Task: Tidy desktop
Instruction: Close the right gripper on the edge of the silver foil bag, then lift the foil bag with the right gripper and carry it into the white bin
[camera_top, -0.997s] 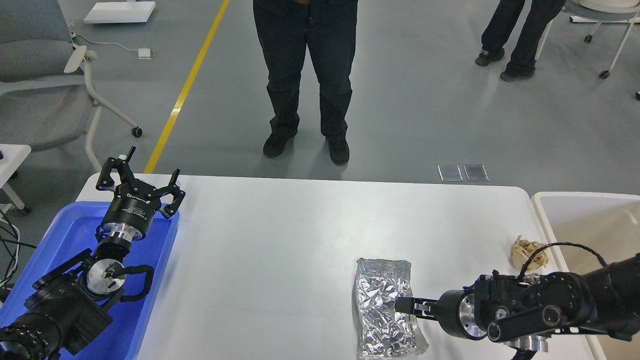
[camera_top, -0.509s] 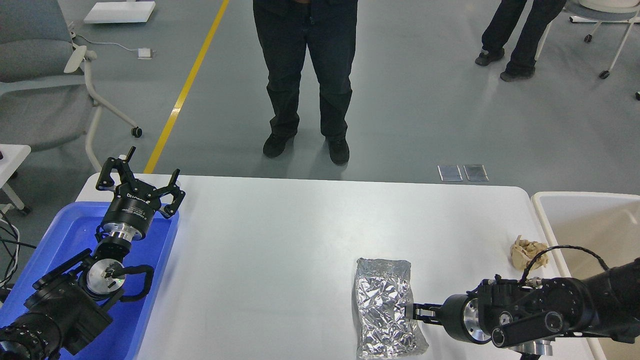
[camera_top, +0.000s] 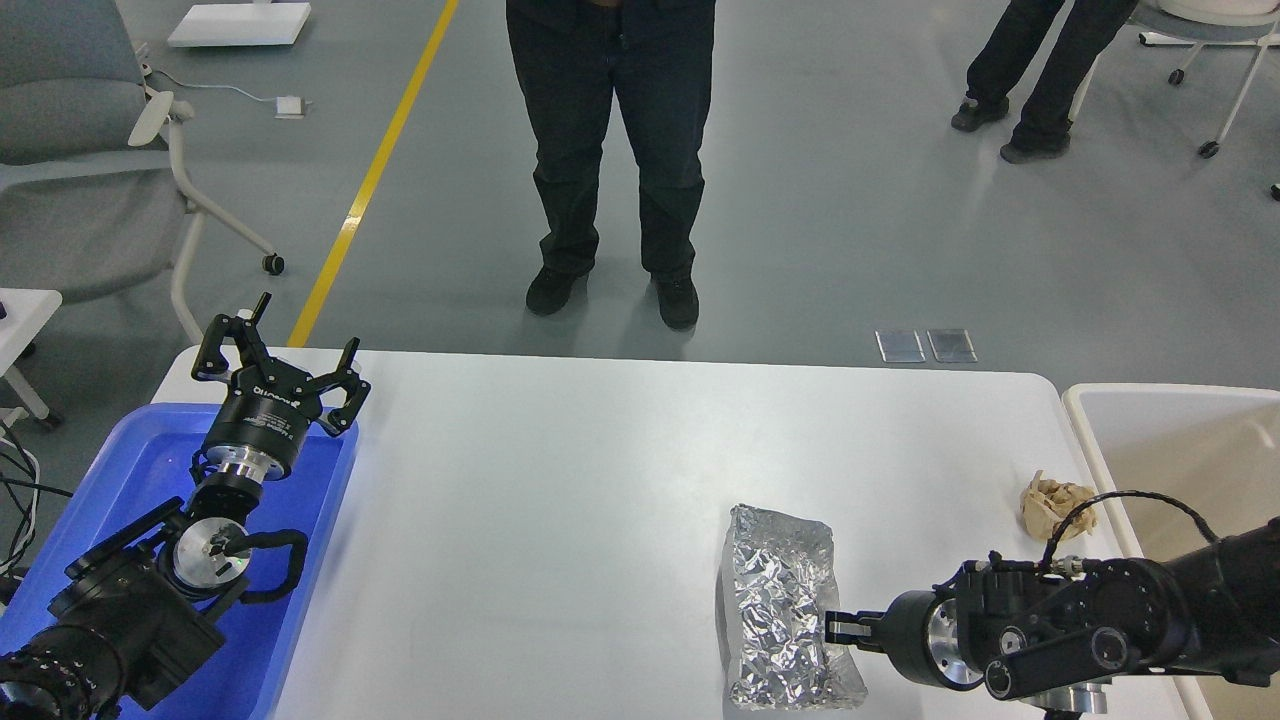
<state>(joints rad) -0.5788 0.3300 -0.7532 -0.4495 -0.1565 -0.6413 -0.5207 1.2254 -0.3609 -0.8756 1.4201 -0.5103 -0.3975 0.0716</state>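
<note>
Desktop (camera_top: 560, 480) centre open; foil bag (camera_top: 782, 610), perhaps crumpled paper (camera_top: 1050, 503) obstruct right.

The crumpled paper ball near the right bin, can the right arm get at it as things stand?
Probably yes. The paper ball lies on bare desktop just beyond the right gripper, uncovered, though that gripper is at the foil bag.

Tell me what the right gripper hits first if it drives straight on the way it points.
The right gripper points mostly down at the desktop, leaning left, and already sits at the right edge of the foil bag, so it would likely meet the bag first; whether they touch, I cannot tell.
</note>
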